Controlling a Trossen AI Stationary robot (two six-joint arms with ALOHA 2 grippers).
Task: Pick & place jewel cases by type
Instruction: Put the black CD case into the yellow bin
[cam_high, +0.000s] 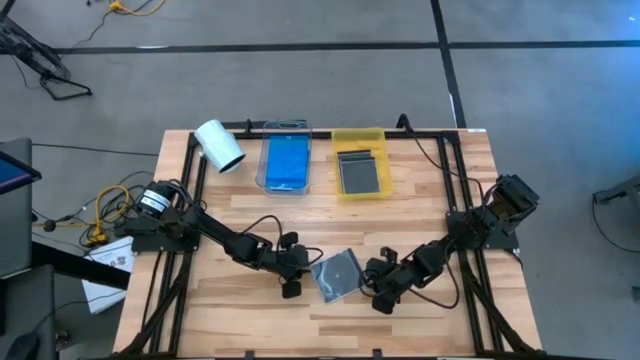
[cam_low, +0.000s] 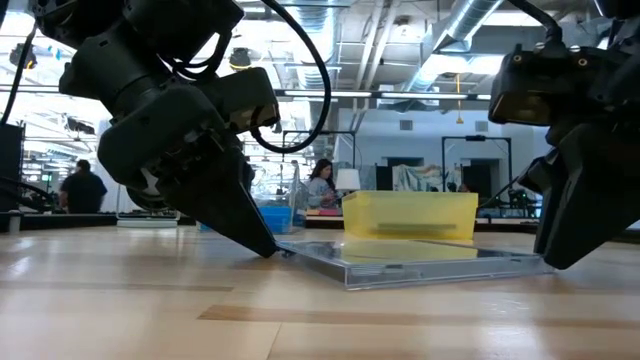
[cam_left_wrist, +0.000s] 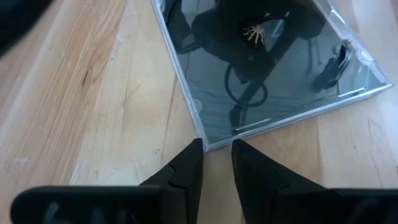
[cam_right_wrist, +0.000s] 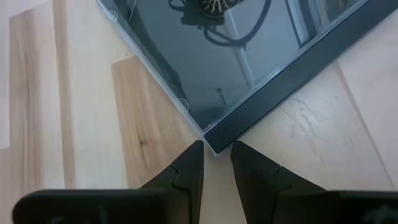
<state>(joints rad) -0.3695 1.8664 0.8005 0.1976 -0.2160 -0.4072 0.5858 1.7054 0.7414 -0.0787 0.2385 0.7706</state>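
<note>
A pale wood-plank table (cam_high: 250, 310) stands on a grey floor; level across it, the room behind is a bright workshop with ceiling ducts and people at benches. At the table's far edge lie a white roll (cam_high: 219, 146), a clear tray (cam_high: 286, 163) holding blue cases (cam_high: 287, 160), and a yellow tray (cam_high: 360, 162) holding a dark case (cam_high: 361, 171). One clear-lidded case (cam_high: 336, 274) lies flat near the front middle, turned diagonally so its corners point toward the arms. The left gripper (cam_high: 291, 276) is down at the table on its left, its narrowly parted fingers (cam_left_wrist: 186, 171) straddling one corner. The right gripper (cam_high: 380, 288) is down on its right, fingers (cam_right_wrist: 186, 169) likewise slightly apart, at the corner where the dark spine ends. Neither clamps the case. Being square, it has no clear long axis; its spine runs slantwise to the planks.
</note>
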